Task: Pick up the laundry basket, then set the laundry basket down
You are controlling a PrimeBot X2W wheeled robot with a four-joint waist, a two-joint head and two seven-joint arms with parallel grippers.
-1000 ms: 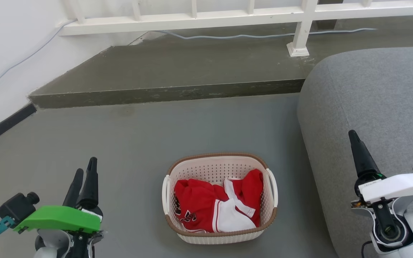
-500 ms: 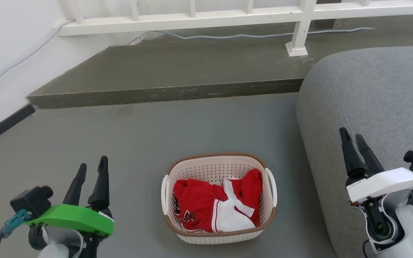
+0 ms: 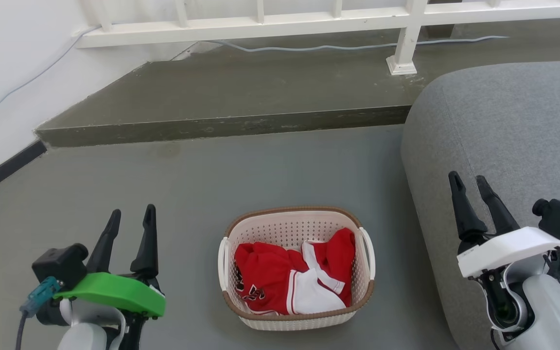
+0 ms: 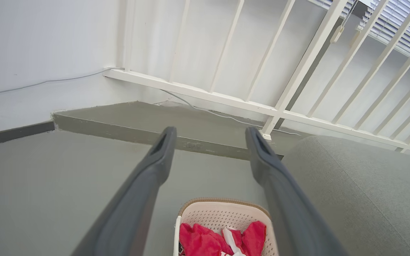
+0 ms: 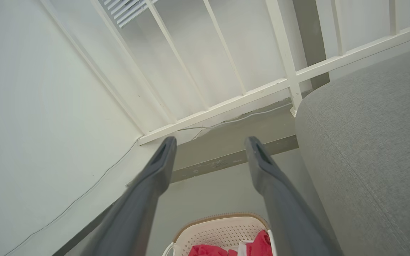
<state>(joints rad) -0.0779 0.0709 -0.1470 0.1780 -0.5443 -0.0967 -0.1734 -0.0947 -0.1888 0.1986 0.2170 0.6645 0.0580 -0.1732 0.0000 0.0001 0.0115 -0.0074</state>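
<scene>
Probably the laundry basket is light: it is thin perforated plastic, with one red-and-white garment lying loosely inside. It stands on the grey floor between the two hands, to the right of the left hand and to the left of the right hand, well apart from both. Each hand has its two fingers spread, with nothing between them.

I judge the walls stiff enough to keep their shape, but they may bend a little if squeezed hard, and smooth plastic can slip. The best places to take hold seem to be the two white loop handles: one on the side facing the left hand, the other on the side facing the right hand. A finger through each loop would carry the load evenly. The brown rim is a second choice. The garment is soft and may shift, so a level lift is wise. The grey sofa is close on the right hand's outer side, which leaves less room there.
</scene>
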